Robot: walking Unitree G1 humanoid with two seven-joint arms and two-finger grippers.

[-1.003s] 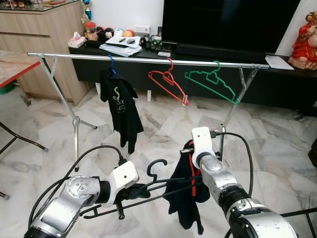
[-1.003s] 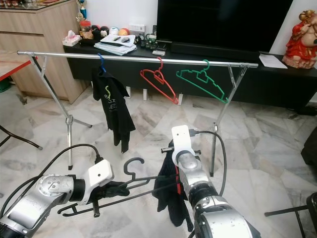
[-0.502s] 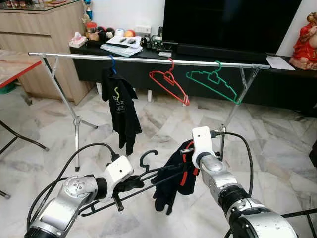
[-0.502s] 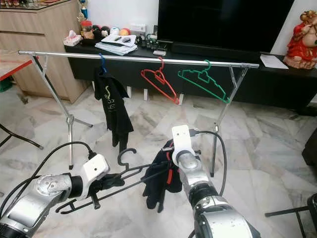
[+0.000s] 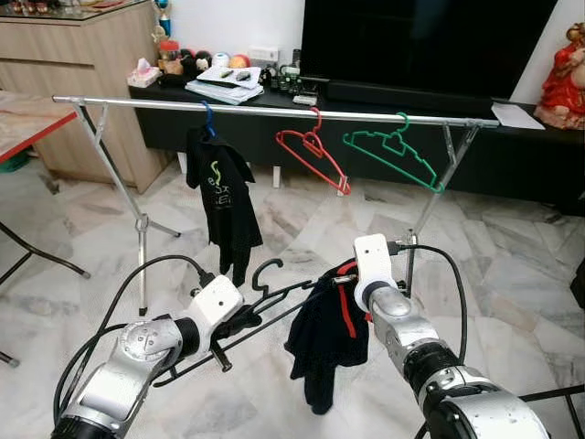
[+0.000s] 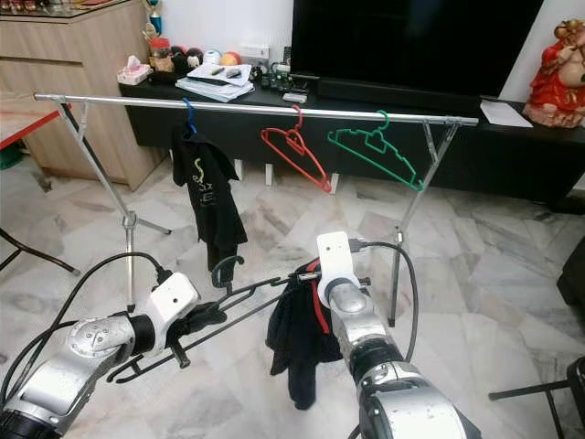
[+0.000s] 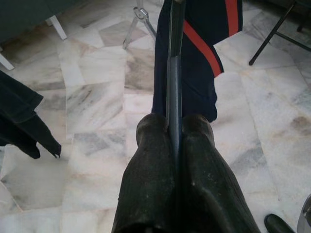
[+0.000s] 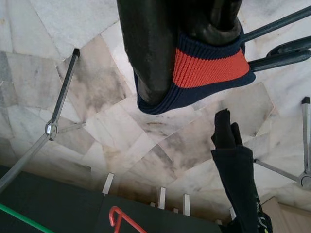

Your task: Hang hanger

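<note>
Hanger (image 5: pixel 274 306) in black, thin stiff wire-like plastic, carried low in front of the rail (image 5: pixel 274 112), hook up and well short of the bar. Left gripper (image 7: pixel 172 141) is pinched tight on 1 of its bars, fingers closed flat on it. Right gripper (image 8: pixel 189 53) is clamped on the shirt (image 5: pixel 324 343), at its ribbed navy-and-orange collar. Soft knit, limp, light; it'll swing and could slide off. Best hold looks like the rigid neck by the hook. On the rail: a black tee (image 5: pixel 224 197), a red hanger (image 5: pixel 315 155), a green hanger (image 5: pixel 393 154).
</note>
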